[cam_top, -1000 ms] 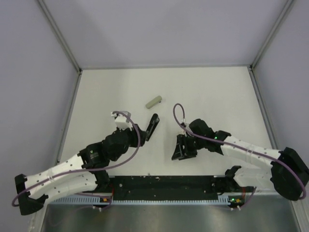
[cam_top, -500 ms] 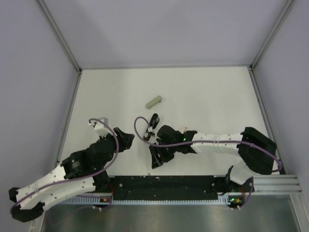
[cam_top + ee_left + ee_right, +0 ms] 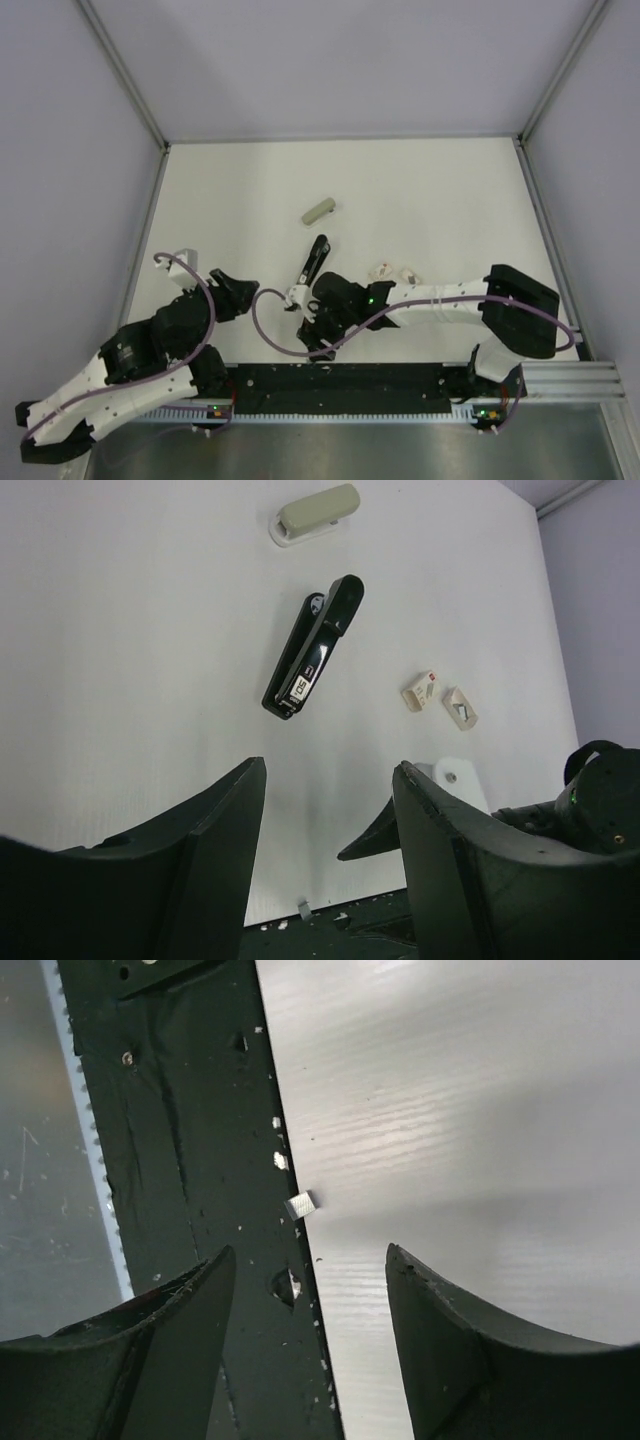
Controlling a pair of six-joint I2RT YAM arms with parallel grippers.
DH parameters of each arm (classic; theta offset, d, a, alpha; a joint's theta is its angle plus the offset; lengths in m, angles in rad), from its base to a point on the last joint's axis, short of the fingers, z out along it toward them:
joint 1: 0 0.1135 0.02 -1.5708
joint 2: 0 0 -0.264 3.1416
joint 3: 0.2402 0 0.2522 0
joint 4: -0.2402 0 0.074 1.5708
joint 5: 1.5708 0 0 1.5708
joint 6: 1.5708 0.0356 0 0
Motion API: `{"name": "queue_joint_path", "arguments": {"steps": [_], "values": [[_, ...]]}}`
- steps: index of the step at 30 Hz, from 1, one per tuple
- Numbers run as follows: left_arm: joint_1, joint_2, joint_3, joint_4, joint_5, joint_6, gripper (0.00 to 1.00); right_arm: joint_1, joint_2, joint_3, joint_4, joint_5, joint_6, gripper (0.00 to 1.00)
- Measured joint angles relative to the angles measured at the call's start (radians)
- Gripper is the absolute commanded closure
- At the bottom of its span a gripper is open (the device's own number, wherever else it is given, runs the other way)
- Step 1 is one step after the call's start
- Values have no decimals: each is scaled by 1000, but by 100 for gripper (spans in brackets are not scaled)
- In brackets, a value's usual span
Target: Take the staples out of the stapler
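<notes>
The slim black stapler (image 3: 314, 258) lies flat on the white table, free of both grippers; in the left wrist view the stapler (image 3: 312, 650) lies ahead of the fingers, its rounded end pointing away. My left gripper (image 3: 240, 290) is open and empty, to the near left of the stapler (image 3: 330, 772). My right gripper (image 3: 318, 346) is open and empty (image 3: 305, 1260), just near of the stapler, hanging over the table's front edge. A small silver strip of staples (image 3: 300, 1205) lies at that edge, ahead of the right fingers.
A pale olive-grey bar (image 3: 318, 211) lies beyond the stapler. Two small beige pieces (image 3: 382, 270) (image 3: 407, 273) lie right of it. The black rail (image 3: 340, 380) runs along the near edge, dotted with bits. Grey walls close in both sides.
My left arm has pulled back to the near left, away from the stapler. My right arm has swung left and toward the front edge, uncovering the two beige pieces.
</notes>
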Motion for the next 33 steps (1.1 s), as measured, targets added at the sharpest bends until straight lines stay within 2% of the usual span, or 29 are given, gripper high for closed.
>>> {"name": "queue_joint_path", "arguments": {"steps": [5,12,22,33], "values": [[0,-59,56,-69,-1,-35,41,24,-39,-112,174,-34,-139,35],[0,-77,68,-121,26,-55,40,51,-61,-162,264,-80,-305,32],[0,-95,48,-119,54,-50,39,96,4,-140,269,-66,-492,34],[0,-95,45,-111,56,-23,36,96,88,-108,293,-84,-526,43]]}}
